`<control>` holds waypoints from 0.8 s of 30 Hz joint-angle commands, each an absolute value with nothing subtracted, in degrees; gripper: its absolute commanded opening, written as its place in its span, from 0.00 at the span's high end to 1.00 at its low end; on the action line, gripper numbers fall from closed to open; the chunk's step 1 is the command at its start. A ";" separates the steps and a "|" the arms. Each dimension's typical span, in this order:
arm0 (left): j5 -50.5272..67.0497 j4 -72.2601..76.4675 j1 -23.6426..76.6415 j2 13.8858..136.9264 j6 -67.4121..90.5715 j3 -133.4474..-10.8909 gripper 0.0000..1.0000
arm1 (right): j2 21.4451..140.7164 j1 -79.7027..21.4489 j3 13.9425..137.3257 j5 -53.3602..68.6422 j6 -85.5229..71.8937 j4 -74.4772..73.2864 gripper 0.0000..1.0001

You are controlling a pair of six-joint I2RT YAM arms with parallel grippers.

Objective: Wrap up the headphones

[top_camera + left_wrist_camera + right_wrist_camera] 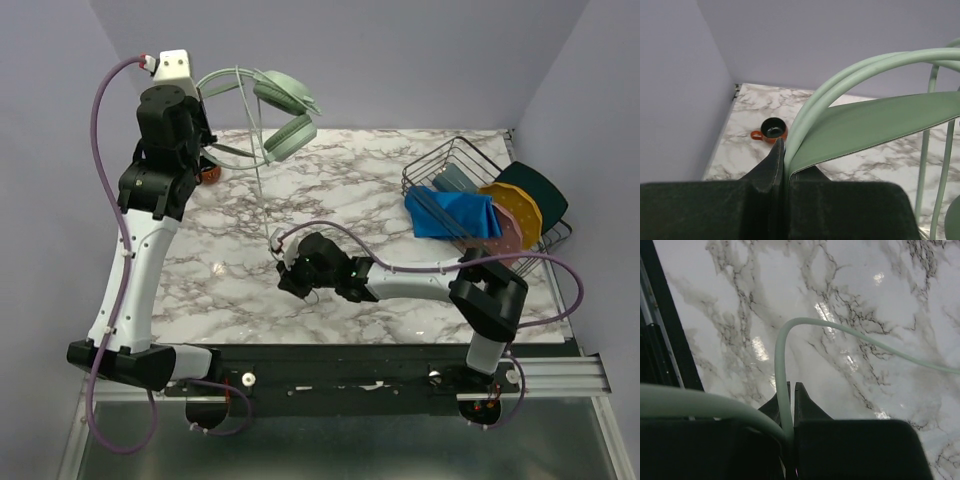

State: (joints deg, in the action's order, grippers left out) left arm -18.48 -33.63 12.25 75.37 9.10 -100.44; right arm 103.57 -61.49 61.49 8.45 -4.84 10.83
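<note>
- A white marble-patterned surface (400,190) with grey veins fills the middle of the scene, and light glints off it in places.
- Plain pale lilac walls (400,60) close it in at the back and on both sides.
- A black rail (380,375) runs along the near edge, and both arm bases sit on it.
- A dark wire dish rack (425,170) stands at the right edge of the surface.
- In the rack a bright blue folded cloth (452,214) lies across the front. Behind it several round plates stand on edge: a dark green plate (540,190), a mustard-yellow plate (520,212) and a pink plate (505,235).
- A small orange-red cup (773,129) with a dark inside sits near the back left corner, upright, with its handle to the left in the left wrist view. I cannot tell whether it holds anything.
- The pale mint-green over-ear headphones (285,95) are up in the air above the back left of the surface, with both padded cups (292,135) hanging free.
- The left fingers (774,165) are pressed together on the slim headband (850,75).
- The thin pale-green cable (262,190) drops from the headphones towards the middle of the surface.
- The right fingers (805,407), low over the surface, are pinched on that cable, which loops out above them.
</note>
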 commanded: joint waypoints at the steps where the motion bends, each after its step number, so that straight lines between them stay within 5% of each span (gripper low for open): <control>1: -30.93 -13.11 10.55 76.20 2.40 -95.20 1.00 | 99.41 -68.11 64.68 2.64 3.07 -3.94 0.97; 11: -33.76 -0.18 10.55 78.66 -14.48 -85.00 1.00 | 89.23 -71.28 63.37 -2.89 3.25 -14.32 0.99; 18: -24.97 7.38 13.26 75.51 -32.23 -69.03 1.00 | 83.23 -70.23 64.77 -28.15 4.40 -27.21 0.99; 24: -23.56 12.13 20.73 68.30 -48.15 -55.66 1.00 | 81.22 -63.21 68.29 -31.82 3.34 -35.07 1.00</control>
